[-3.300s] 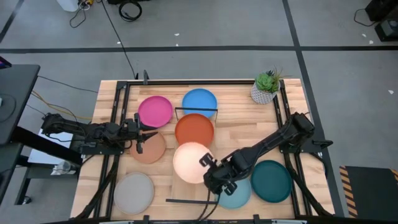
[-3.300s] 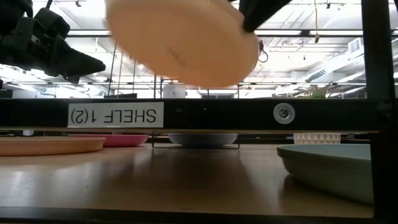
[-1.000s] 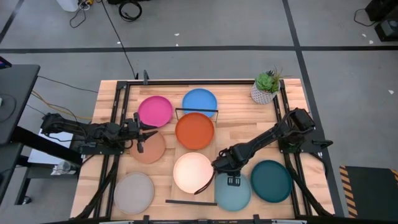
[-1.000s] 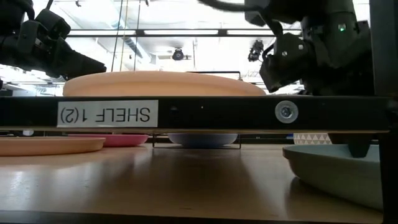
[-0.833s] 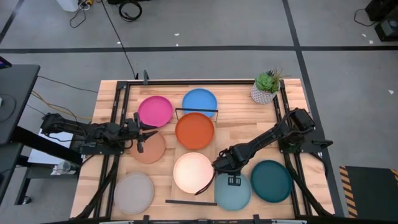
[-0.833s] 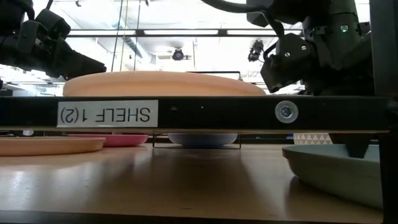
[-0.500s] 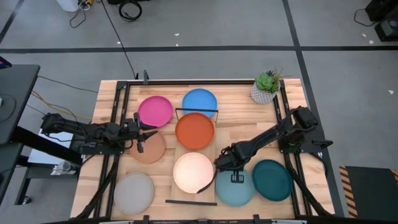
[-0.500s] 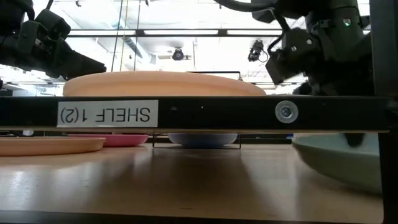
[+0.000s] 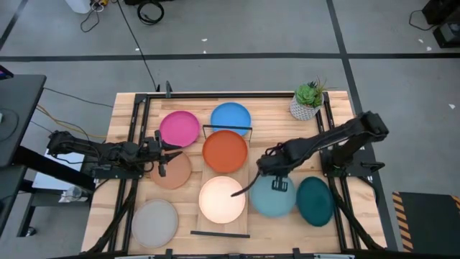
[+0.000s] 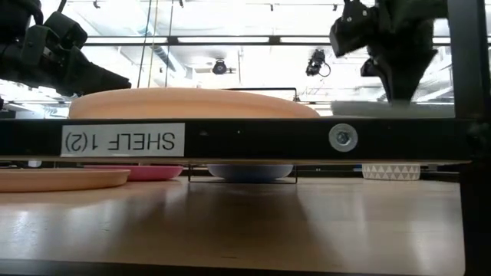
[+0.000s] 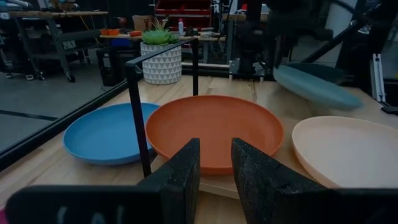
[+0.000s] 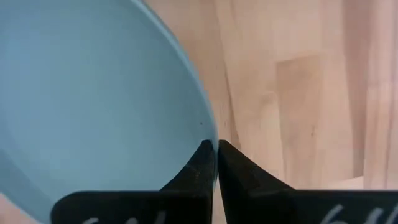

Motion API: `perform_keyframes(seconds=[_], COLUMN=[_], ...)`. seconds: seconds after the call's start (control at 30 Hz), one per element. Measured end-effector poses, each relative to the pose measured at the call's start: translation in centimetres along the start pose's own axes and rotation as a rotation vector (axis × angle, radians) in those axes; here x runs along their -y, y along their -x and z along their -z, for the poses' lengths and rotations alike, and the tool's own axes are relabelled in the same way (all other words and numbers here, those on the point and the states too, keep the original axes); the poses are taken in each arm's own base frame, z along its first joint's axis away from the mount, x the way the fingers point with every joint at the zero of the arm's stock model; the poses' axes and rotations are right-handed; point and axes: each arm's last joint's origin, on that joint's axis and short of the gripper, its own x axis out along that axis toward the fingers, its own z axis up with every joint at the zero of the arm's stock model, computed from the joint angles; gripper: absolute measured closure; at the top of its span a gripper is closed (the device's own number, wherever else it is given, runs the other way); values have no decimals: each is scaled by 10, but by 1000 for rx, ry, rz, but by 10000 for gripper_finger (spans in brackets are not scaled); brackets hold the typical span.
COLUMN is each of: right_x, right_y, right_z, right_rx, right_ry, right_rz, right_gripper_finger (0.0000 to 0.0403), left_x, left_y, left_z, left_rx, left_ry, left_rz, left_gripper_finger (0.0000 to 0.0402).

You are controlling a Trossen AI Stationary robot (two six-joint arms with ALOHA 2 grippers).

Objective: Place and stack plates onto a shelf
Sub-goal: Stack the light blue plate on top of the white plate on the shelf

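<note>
Two arms are showing over the big slatted table (image 9: pixel 287 137), and it is the right one doing the work. Running down the middle of the table, the shelf (image 9: pixel 225 169) is carrying the orange plate (image 9: pixel 225 150) toward the back and the cream plate (image 9: pixel 222 199) toward the front, side by side along the plank, neither stacked on the other.

The right gripper (image 9: pixel 272 170) is pinching the rim of the light blue plate (image 9: pixel 273 197), fingers closed on its edge, and in the level view that plate is hanging above the table, just beside the shelf's right edge. From the right wrist, the two dark fingertips (image 12: pixel 200 163) are meeting right at the plate's rim with bare wood beyond.

The dark teal plate (image 9: pixel 314 201) is tilted up just right of the held plate, near the table's right edge. At the back, the pink plate (image 9: pixel 179 128) and blue plate (image 9: pixel 231 118) are resting on the table. The tan plate (image 9: pixel 174 171) is sitting left of the shelf, and the grey plate (image 9: pixel 154 221) is at the front left corner.

The left gripper (image 9: pixel 162 151) is hanging at the left side between the pink and tan plates, its fingers slightly apart and holding nothing.

Smallest of all, the potted plant (image 9: pixel 307 101) is sitting at the back right corner.
</note>
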Motion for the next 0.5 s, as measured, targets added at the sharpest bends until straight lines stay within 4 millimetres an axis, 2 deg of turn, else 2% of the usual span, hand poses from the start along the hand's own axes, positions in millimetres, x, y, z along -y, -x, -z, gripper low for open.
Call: perform_keyframes(seconds=[0.13, 0.3, 0.5], right_x=[10, 16, 8], right_y=[16, 27, 16], right_z=[-2, -21, -57], right_rx=[55, 139, 259], right_ry=[-68, -242, -259], right_rz=[-37, -94, -206], right_gripper_finger=[390, 390, 389], left_x=[0, 0, 0], left_y=[0, 0, 0], left_z=[0, 0, 0], left_rx=[-1, 0, -4], left_ry=[-1, 0, -2], left_rz=[0, 0, 0], left_gripper_finger=[303, 303, 303])
